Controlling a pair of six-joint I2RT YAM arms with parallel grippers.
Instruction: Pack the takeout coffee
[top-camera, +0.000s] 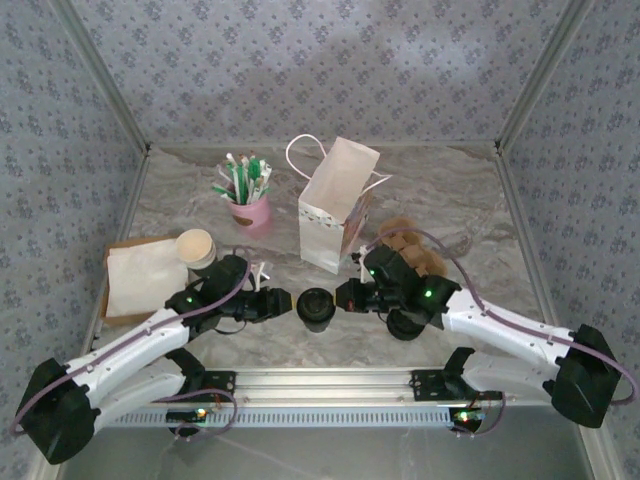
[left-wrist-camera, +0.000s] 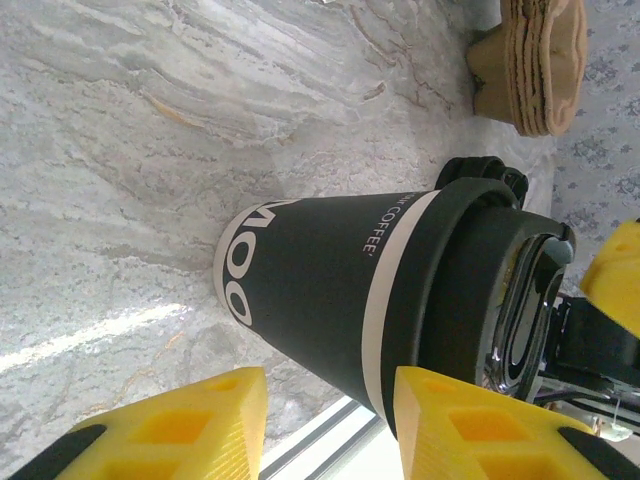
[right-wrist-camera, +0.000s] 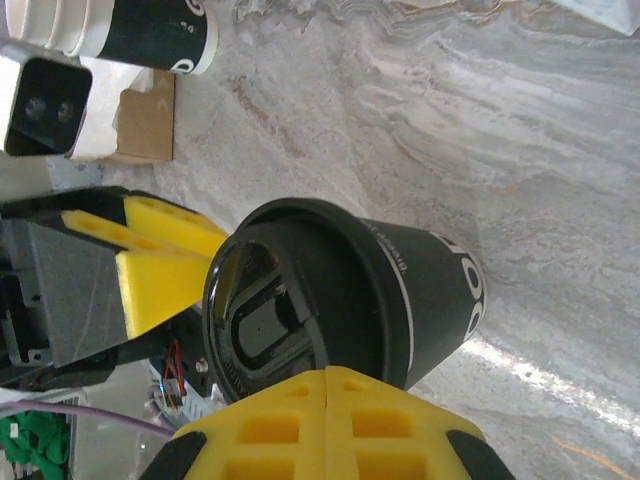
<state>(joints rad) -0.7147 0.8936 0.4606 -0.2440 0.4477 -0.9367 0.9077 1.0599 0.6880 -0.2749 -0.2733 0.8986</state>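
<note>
Small white "COFFEE" and large, partly hidden "OO" letters on the dark side of the takeout coffee (left-wrist-camera: 320, 270)

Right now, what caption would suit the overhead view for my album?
The left gripper and right gripper flank the takeout coffee on the marble table, white paper bag standing behind.

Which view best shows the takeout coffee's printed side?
The left wrist view: the takeout coffee appears close and side-on, white lettering and lid rim clear. The right wrist view faces its lid top; the top external view shows it small, from above.
</note>
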